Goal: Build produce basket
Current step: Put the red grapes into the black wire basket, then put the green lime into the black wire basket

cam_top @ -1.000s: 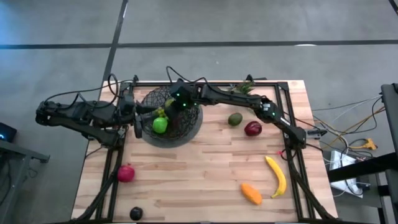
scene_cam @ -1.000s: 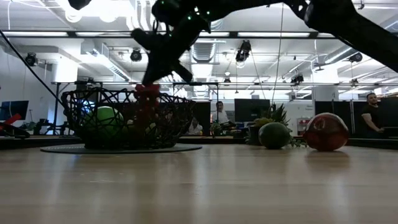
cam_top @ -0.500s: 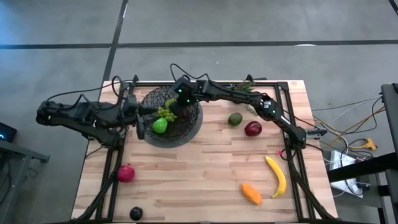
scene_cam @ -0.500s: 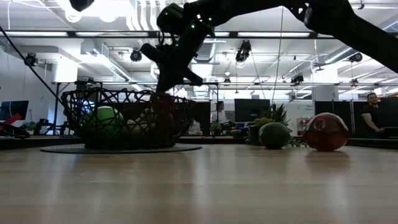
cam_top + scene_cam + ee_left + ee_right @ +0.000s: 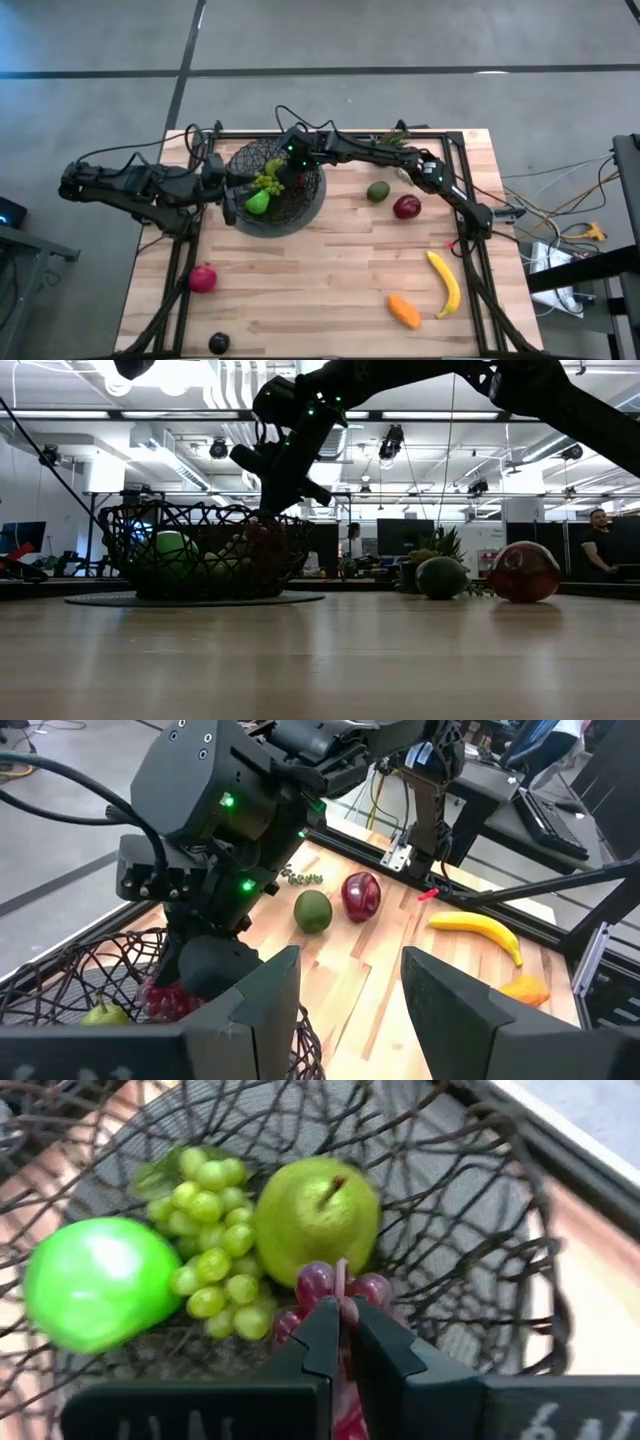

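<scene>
The right gripper [image 5: 341, 1342] is pinching the stem of the purple grapes [image 5: 335, 1292] inside the basket [image 5: 300, 205], beside green grapes [image 5: 213, 1220]. The left gripper [image 5: 345, 990] is hovering open by the basket's rim.

The purple grapes [image 5: 335, 1295] are partly hidden behind the right gripper [image 5: 341, 1323], their lower part blurred.

A flat grey disc [image 5: 200, 599] lies on the wooden table [image 5: 330, 270]. A small spiky green plant [image 5: 396, 137] stands at the table's far edge. People [image 5: 601, 546] stand far behind.
</scene>
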Tool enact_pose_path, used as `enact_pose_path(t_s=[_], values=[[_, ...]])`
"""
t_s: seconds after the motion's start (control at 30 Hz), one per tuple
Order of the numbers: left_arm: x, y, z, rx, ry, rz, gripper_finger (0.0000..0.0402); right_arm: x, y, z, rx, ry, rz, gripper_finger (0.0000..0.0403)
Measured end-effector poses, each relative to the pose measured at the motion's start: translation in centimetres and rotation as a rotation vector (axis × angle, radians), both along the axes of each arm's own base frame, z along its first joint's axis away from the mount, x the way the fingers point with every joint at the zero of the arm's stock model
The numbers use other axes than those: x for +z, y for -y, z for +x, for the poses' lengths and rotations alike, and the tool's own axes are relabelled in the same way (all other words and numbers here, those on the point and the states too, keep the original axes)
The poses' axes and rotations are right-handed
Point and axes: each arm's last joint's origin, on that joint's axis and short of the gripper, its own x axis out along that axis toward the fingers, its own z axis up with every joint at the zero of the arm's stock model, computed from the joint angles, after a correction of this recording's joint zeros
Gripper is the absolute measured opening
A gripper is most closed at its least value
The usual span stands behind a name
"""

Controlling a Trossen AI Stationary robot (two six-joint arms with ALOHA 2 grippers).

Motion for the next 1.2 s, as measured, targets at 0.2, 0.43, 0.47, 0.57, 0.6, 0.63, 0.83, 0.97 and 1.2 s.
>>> enact_pose_path(t_s=[0.2, 0.43, 0.47, 0.57, 0.6, 0.63, 0.83, 0.97, 1.2], values=[[-0.1, 0.0, 0.1, 0.002, -0.002, -0.004, 0.0159, 0.0, 0.1, 0.0, 0.014, -0.011, -0.030, 0.0075], [-0.2, 0.1, 0.4, 0.003, -0.008, -0.005, 0.0159, 1.2, 0.2, -0.4, -0.017, -0.010, -0.096, 0.0147], [-0.2, 0.1, 0.4, 0.005, -0.008, -0.010, 0.0159, 1.7, 0.2, -0.6, -0.020, -0.008, -0.114, 0.0152], [-0.2, 0.1, 0.4, 0.010, -0.004, -0.026, 0.0159, 3.8, 0.0, -1.6, -0.006, -0.008, -0.182, 0.0162], [-0.2, 0.1, 0.4, 0.010, -0.004, -0.026, 0.0159, 4.7, -0.2, -2.0, 0.001, -0.010, -0.199, 0.0163], [-0.2, 0.1, 0.4, 0.010, -0.004, -0.027, 0.0159, 5.5, -0.4, -2.6, 0.014, -0.028, -0.214, 0.0163], [-0.1, 0.1, 0.6, 0.010, 0.004, -0.030, 0.0159, 10.7, -2.5, -7.4, 0.088, -0.138, -0.233, 0.0149], [-0.2, 0.2, 0.7, 0.010, 0.004, -0.030, 0.0159, 13.2, -4.0, -11.7, 0.116, -0.271, -0.193, 0.0138], [-0.3, 0.2, 1.1, 0.009, -0.010, -0.025, 0.0159, 14.6, -5.7, -16.9, 0.140, -0.376, -0.123, 0.0136]])
